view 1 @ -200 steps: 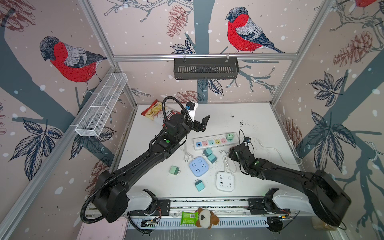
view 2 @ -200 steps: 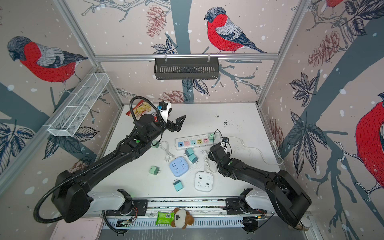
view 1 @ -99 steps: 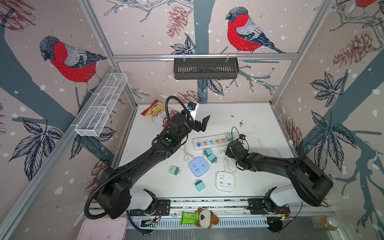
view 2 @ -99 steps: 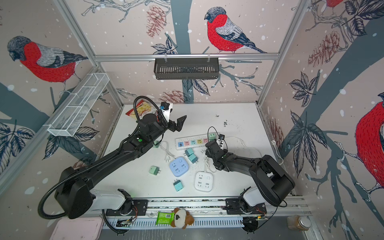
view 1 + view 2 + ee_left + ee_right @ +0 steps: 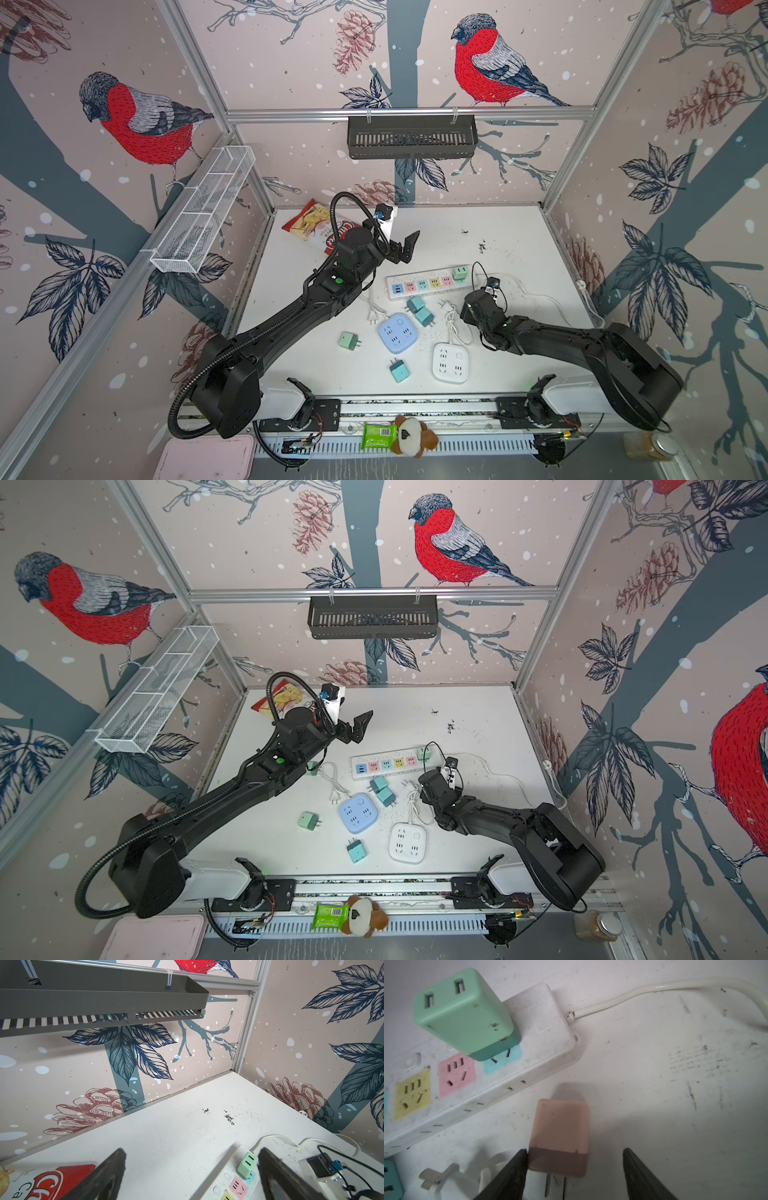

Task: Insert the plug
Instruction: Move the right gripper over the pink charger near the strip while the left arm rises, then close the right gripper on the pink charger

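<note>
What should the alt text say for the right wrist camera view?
A pink plug lies on the white table between the open jaws of the right gripper, prongs toward the camera. Beyond it a white power strip holds a green adapter in its end socket; the pink socket and yellow socket are free.

The desk (image 5: 675, 1105) is a matt white board, scuffed and peppered with dark specks. The power strip (image 5: 542, 1022) is smooth white plastic, smudged, with pastel plastic socket faces. The green adapter (image 5: 460, 1012) is smooth matt plastic with a few dark flecks. The pink plug (image 5: 560, 1126) is two-tone matt plastic with bare metal prongs (image 5: 547, 1186). The cable (image 5: 654, 987) has a faintly glossy white sheath. The right hand (image 5: 575, 1150) has fingers (image 5: 508, 1178) of dull black plastic. The shelf (image 5: 104, 999) is matt dark-grey sheet metal, the basket (image 5: 199, 216) is white wire mesh, the snack bag (image 5: 47, 1182) is glossy film, and the frame rail (image 5: 291, 114) is silvery brushed metal.
</note>
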Robot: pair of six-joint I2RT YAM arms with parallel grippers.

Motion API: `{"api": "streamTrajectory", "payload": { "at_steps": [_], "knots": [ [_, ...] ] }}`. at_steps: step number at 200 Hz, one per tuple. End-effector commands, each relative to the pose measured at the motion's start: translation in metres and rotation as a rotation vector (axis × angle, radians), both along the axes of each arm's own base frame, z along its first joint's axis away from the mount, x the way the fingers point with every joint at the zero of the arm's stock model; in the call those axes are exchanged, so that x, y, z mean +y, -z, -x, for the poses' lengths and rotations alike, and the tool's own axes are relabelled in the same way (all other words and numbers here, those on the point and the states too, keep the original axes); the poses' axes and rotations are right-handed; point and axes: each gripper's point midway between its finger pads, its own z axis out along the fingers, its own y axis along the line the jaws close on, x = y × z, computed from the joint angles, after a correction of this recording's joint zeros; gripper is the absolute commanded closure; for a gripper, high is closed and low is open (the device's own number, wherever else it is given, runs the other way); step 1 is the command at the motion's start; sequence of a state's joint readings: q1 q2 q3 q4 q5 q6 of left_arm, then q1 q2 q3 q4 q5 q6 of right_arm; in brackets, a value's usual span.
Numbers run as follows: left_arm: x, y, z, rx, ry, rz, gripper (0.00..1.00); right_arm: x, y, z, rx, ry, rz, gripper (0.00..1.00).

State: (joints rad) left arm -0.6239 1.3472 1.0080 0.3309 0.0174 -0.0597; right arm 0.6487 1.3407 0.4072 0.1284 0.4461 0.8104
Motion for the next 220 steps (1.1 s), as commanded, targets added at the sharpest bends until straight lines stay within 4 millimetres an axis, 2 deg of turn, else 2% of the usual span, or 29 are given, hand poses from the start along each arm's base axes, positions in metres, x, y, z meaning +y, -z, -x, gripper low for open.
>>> {"api": "streamTrajectory", "payload": {
  "at_steps": [1, 50, 91, 133, 183, 220],
  "knots": [
    [0.001, -0.012, -0.002, -0.041, -0.01, 0.029, 0.02, -0.006, -0.003, 0.002, -0.014, 0.02, 0.004, 0.29],
    [0.003, -0.011, -0.002, -0.034, -0.017, 0.024, 0.02, 0.014, -0.01, -0.005, -0.011, -0.049, -0.034, 0.31],
    [0.004, -0.014, 0.0, -0.042, -0.019, 0.029, 0.02, 0.01, -0.003, -0.012, 0.007, -0.037, 0.021, 0.31],
    [0.001, -0.008, -0.004, -0.032, -0.019, 0.019, 0.02, 0.011, 0.008, -0.018, 0.038, -0.047, 0.036, 0.32],
    [0.002, -0.005, -0.011, 0.024, -0.047, 0.059, 0.02, 0.011, 0.018, -0.018, 0.062, -0.05, 0.05, 0.47],
    [-0.005, 0.003, -0.011, 0.05, -0.017, 0.042, 0.01, 0.006, 0.014, -0.017, 0.04, -0.038, 0.057, 0.59]
  ]
}}
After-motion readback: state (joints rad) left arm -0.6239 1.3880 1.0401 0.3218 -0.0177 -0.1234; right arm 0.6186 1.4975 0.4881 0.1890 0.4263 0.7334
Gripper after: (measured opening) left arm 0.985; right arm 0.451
